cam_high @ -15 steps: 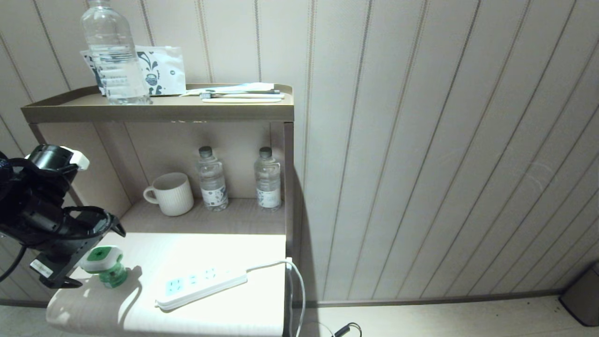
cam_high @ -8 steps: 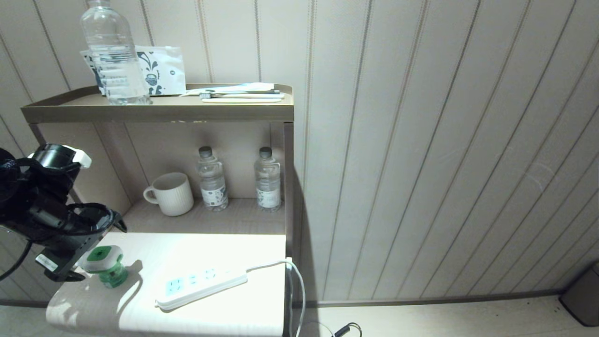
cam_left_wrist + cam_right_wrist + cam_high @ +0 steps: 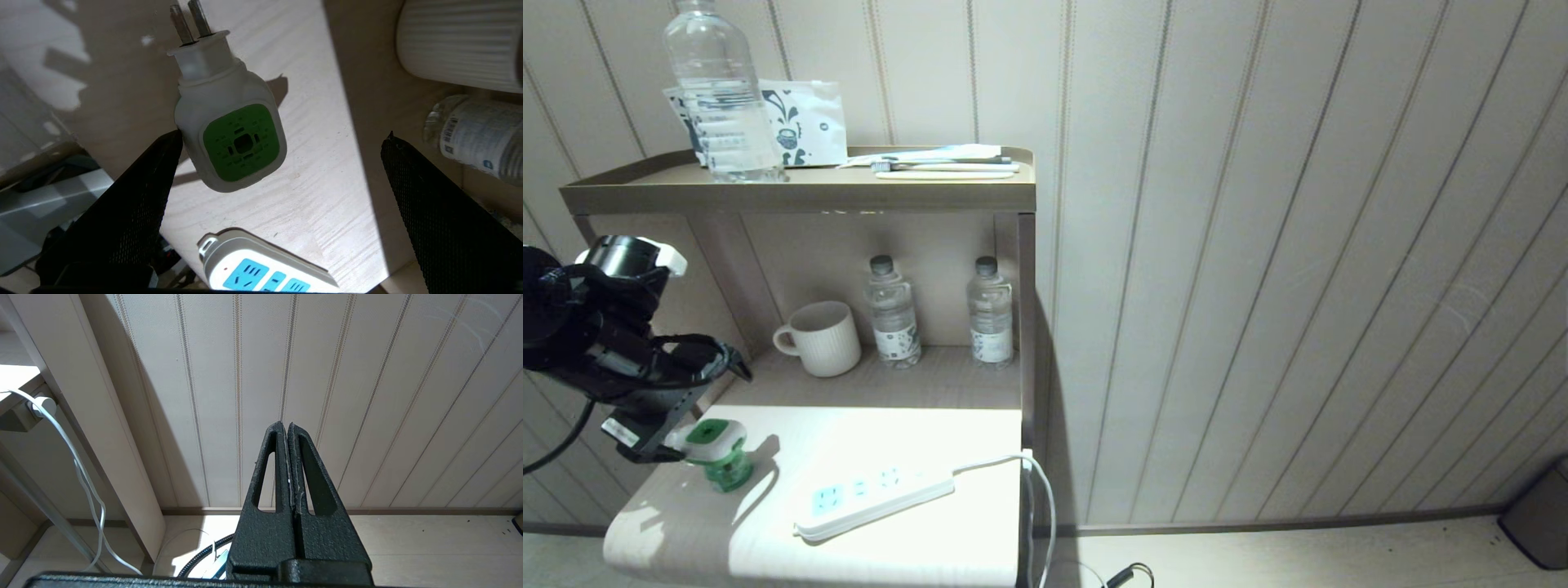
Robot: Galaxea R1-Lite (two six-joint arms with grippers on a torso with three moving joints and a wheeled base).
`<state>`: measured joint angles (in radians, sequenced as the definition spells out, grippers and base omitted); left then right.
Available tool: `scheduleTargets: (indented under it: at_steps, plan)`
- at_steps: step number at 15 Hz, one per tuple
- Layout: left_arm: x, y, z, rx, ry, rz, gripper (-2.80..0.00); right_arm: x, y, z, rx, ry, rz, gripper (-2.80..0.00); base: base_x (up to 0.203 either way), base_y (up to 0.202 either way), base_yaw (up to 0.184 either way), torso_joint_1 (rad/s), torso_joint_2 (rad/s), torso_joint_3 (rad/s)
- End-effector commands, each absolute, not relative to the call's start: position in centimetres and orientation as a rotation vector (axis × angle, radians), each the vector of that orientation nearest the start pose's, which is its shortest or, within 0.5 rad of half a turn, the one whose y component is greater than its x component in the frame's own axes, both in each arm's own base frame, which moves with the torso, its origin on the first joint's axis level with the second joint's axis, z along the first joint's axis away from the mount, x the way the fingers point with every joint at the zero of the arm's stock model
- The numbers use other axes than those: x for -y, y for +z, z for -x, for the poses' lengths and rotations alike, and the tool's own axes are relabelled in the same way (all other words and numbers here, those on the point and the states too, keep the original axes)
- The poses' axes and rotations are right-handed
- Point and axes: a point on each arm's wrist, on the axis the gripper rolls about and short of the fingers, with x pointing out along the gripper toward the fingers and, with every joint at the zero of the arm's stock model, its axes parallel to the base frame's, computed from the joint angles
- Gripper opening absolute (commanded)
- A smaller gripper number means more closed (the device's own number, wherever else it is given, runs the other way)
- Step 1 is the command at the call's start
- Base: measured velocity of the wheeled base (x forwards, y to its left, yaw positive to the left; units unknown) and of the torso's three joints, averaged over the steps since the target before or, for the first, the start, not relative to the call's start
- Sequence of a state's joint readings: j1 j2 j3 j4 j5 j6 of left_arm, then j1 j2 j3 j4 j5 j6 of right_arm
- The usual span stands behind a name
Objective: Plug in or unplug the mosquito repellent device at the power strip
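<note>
1. The left gripper [image 3: 698,408] reached in from the left edge of the counter [image 3: 915,441], angled downward, its fingers [image 3: 135,212] spread wide and holding nothing
2. One finger sat just beside the mosquito repellent device [image 3: 715,452], at its white head; whether they actually touched I could not tell. The other finger stood well off toward the shelf
3. The device stood upright near the counter's left end, unplugged, its two metal prongs [image 3: 188,20] bare and pointing away from the power strip [image 3: 874,494]
4. The power strip lay flat and slantwise in the middle of the counter, apart from the device, its white cord [image 3: 1033,490] running off the right edge and down
5. The right gripper [image 3: 288,428] hung parked off to the side, fingers pressed together on nothing, pointed at the panelled wall [image 3: 367,396]
6. The device's green bottle was hidden beneath its head in the left wrist view, and only the strip's end with a few blue sockets showed there
7. Behind the counter, in the recess, stood a ribbed mug [image 3: 821,337] and two small water bottles [image 3: 894,310]. On the top shelf [image 3: 800,196] were a large water bottle [image 3: 723,98], a printed packet [image 3: 805,122] and some slim items I could not make out
</note>
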<state>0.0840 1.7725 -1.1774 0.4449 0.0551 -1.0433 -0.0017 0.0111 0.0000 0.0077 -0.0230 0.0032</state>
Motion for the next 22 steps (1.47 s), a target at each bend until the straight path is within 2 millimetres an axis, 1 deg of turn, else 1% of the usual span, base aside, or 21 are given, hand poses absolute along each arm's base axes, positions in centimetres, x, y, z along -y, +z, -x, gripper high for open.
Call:
scheduleTargets:
  at_steps: [1, 5, 9, 12, 16, 22]
  plan:
    - [-2.6, 17.0, -30.0, -0.867, 0.654, 0.964, 0.00, 0.0, 7.5, 2.2, -0.018, -0.024, -0.003, -2.80, 0.000, 0.000, 0.000, 0.000, 0.00, 0.000]
    - [-2.7, 16.9, -30.0, -0.865, 0.650, 0.956, 0.00, 0.0, 7.5, 2.2, -0.018, -0.023, -0.003, -2.80, 0.000, 0.000, 0.000, 0.000, 0.00, 0.000]
    - [-2.7, 16.5, -30.8, -0.839, 0.625, 0.946, 0.00, 0.0, 7.5, 2.2, -0.020, -0.024, -0.002, -2.80, 0.000, 0.000, 0.000, 0.000, 0.00, 0.000]
    - [-2.8, 16.4, -31.5, -0.812, 0.557, 0.868, 0.00, 0.0, 7.5, 2.2, -0.018, -0.025, -0.003, -2.80, 0.000, 0.000, 0.000, 0.000, 0.00, 0.000]
    - [-2.8, 16.3, -32.1, -0.782, 0.531, 0.858, 0.00, 0.0, 7.5, 2.2, -0.020, -0.025, -0.003, -2.80, 0.000, 0.000, 0.000, 0.000, 0.00, 0.000]
    - [-2.7, 16.1, -32.7, -0.794, 0.449, 0.874, 0.00, 0.0, 7.5, 2.2, -0.018, -0.025, -0.003, -2.80, 0.000, 0.000, 0.000, 0.000, 0.00, 0.000]
